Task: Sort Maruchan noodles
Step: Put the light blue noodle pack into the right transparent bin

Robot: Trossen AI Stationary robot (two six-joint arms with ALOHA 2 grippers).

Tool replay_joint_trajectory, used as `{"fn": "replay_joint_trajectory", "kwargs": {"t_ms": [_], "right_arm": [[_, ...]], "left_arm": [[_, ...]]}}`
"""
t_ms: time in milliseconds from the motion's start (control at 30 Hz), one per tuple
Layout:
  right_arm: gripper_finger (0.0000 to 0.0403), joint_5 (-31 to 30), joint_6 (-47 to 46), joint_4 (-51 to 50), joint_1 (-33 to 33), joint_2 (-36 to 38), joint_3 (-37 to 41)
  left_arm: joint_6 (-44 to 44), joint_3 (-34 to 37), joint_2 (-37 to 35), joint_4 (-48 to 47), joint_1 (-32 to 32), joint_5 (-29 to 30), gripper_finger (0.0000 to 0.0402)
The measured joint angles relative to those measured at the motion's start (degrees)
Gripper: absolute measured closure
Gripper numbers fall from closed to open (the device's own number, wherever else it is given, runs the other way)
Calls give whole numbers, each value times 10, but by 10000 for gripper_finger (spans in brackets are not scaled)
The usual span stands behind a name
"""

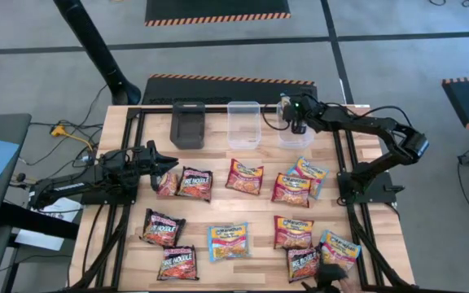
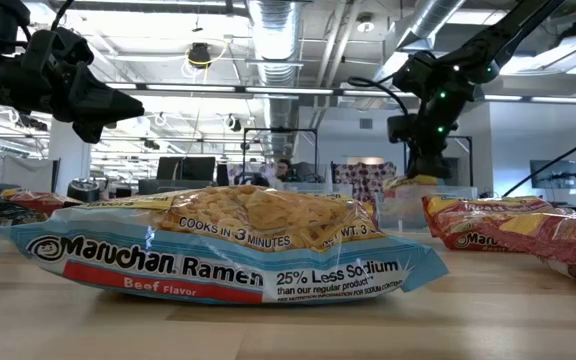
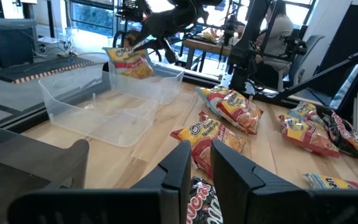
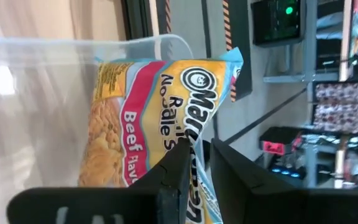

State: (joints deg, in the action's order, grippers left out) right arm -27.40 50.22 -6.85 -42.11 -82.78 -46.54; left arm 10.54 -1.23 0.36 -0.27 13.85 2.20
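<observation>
1. The right hand (image 4: 194, 163) pinches a light-blue Beef Flavor packet (image 4: 148, 118) by its edge, holding it over the rightmost clear bin (image 1: 293, 132) at the desk's far edge.
2. The left hand (image 1: 159, 163), fingers nearly together and holding nothing, hovers above a dark packet (image 1: 194, 183) on the desk (image 1: 259, 212).
3. The other packets lie scattered across the desk; the near corner's are partly cut off.

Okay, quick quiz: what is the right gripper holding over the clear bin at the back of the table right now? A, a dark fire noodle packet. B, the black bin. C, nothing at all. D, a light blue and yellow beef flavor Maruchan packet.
D: the right gripper pinches a light blue and yellow beef flavor packet at the clear bin, as the right wrist view shows.
</observation>
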Motion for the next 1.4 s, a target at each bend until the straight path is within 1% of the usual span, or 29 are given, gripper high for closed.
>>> {"fn": "replay_joint_trajectory", "kwargs": {"t_ms": [167,467,633,733,867,1033,1133,1267,1400], "right_arm": [[316,3,-36,-1,-4,0,0],[315,3,-37,-1,-8,0,0],[315,2,-103,-4,-8,0,0],[314,17,-143,-15,-11,0,0],[314,49,-195,-52,-22,0,-10],[314,57,-227,-85,-32,0,-33],[314,78,-248,-114,-34,0,-51],[314,80,-269,-144,-34,0,-77],[314,80,-312,-192,-34,0,-106]], "left_arm": [[-4,0,0,0,0,0,350],[-4,0,0,0,0,0,350],[-4,0,0,0,0,0,350],[-4,0,0,0,0,0,350],[-4,0,0,0,0,0,350],[-3,0,0,0,0,0,350],[-3,0,0,0,0,0,350],[-4,0,0,0,0,0,350],[-3,0,0,0,0,-1,350]]}}
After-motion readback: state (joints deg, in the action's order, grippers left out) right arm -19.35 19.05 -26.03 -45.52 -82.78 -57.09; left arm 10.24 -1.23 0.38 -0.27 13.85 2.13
